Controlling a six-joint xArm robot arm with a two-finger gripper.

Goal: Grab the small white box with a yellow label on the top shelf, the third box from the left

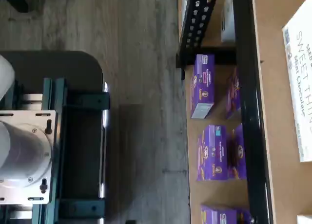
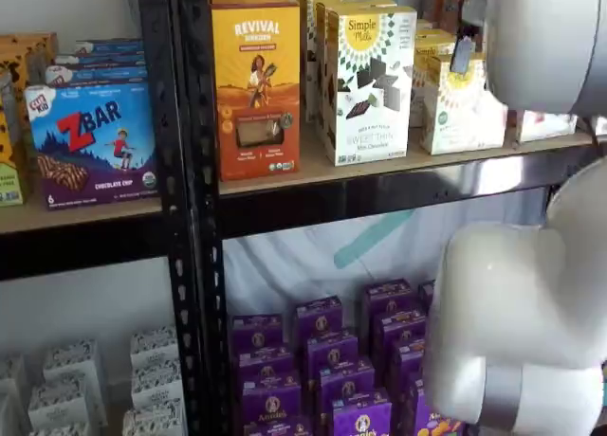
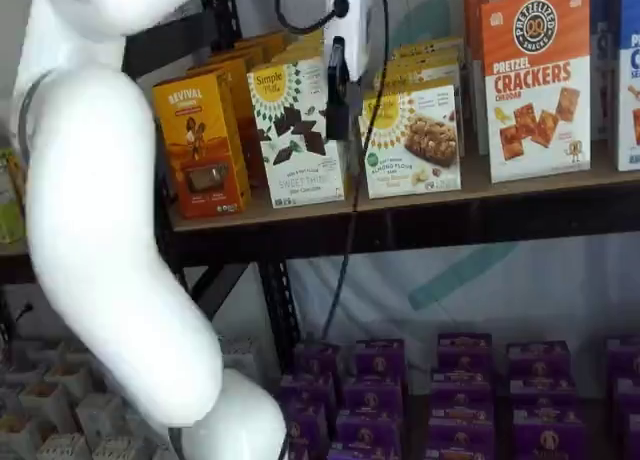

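Note:
The small white box with the yellow sunburst label stands on the top shelf in both shelf views [image 3: 412, 140] [image 2: 457, 102]. The top shelf [image 3: 520, 185] [image 2: 285, 178] is a tan board on a black beam, and it also shows in the wrist view [image 1: 278, 136]. My gripper [image 3: 338, 128] hangs from the view's top edge with a cable beside it. Its black fingers sit in front of the box's left edge, between it and the taller white box. No gap between the fingers shows, and nothing is held.
The taller white box with chocolate squares [image 3: 295, 130] [image 2: 370, 81] and an orange box [image 3: 200, 145] stand left of the target. A pretzel cracker box [image 3: 535, 80] stands to its right. Purple boxes [image 3: 450, 390] [image 1: 209, 151] fill the lower shelf. My white arm [image 3: 100, 230] [image 2: 512, 322] blocks part of both shelf views.

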